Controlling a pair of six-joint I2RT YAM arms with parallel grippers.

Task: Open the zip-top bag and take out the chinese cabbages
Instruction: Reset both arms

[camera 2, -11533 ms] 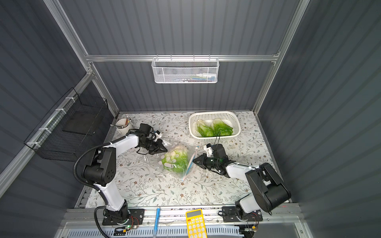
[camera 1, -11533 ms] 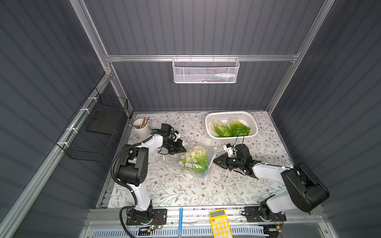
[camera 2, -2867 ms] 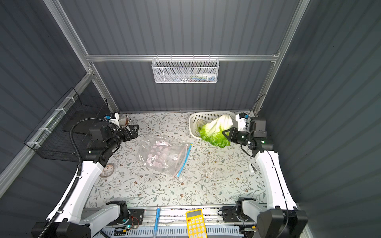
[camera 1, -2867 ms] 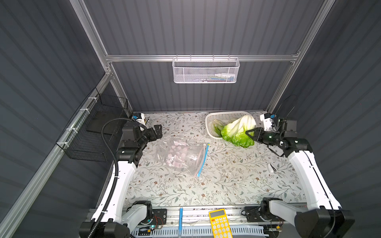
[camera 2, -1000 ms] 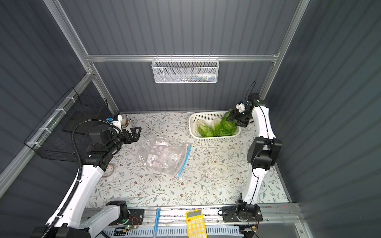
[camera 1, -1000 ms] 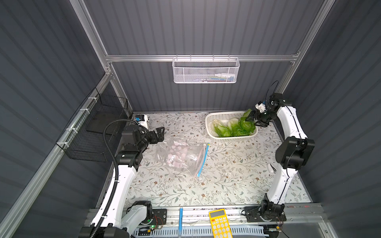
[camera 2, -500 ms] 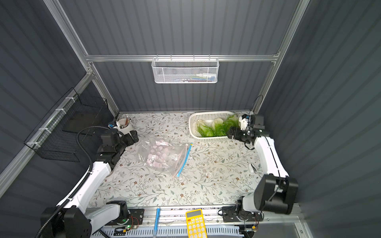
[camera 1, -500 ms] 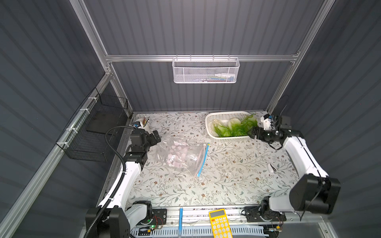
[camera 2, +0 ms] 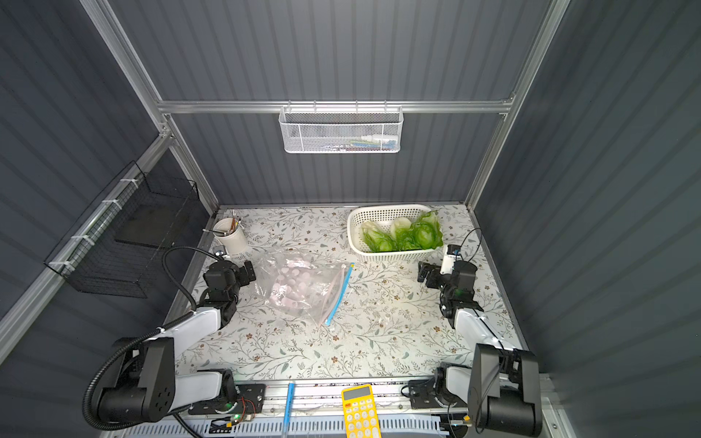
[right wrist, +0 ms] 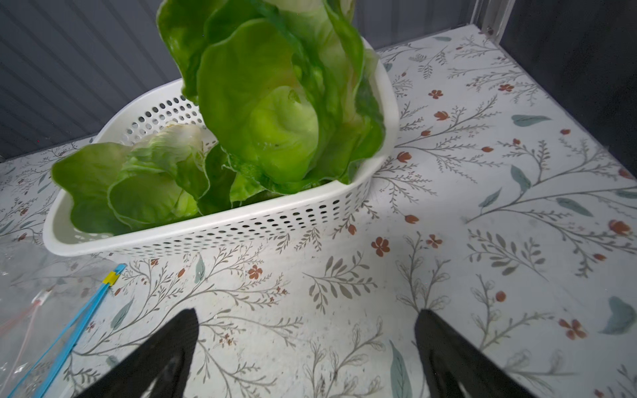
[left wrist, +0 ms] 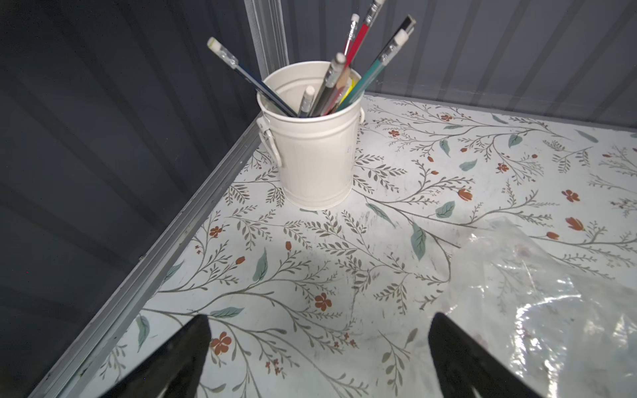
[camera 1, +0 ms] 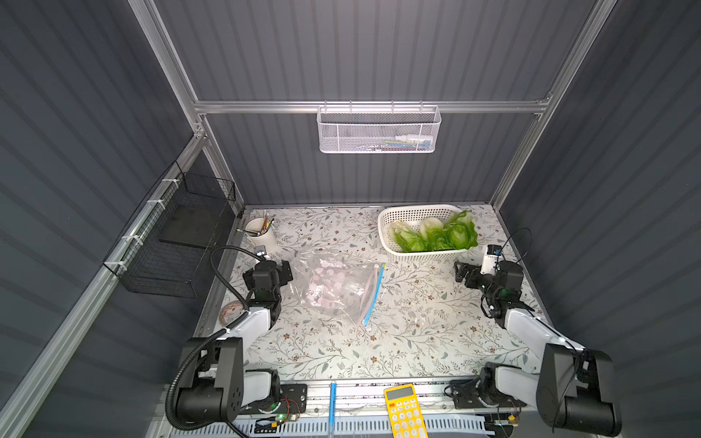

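The clear zip-top bag (camera 1: 337, 288) (camera 2: 303, 288) lies crumpled mid-table, its blue zip strip (camera 1: 373, 295) toward the right; only pale pink spots show in it. Three chinese cabbages (camera 1: 432, 235) (camera 2: 402, 235) (right wrist: 269, 113) lie in the white basket (camera 1: 425, 256) (right wrist: 241, 220) at the back right. My left gripper (camera 1: 267, 267) (left wrist: 319, 320) stands open and holds nothing, low over the table just left of the bag (left wrist: 534, 293). My right gripper (camera 1: 464, 273) (right wrist: 306, 313) is open and holds nothing, in front of the basket's right end.
A cream cup of pencils (camera 1: 260, 237) (left wrist: 317, 155) stands at the back left, ahead of the left gripper. A tape roll (camera 1: 229, 313) lies by the left edge. A yellow calculator (camera 1: 404, 411) and blue pen (camera 1: 332, 402) sit on the front rail. Wire baskets hang on the walls.
The right gripper let go of the last cabbage in the basket and drew back in front of it. The left arm rose over the table beside the bag.
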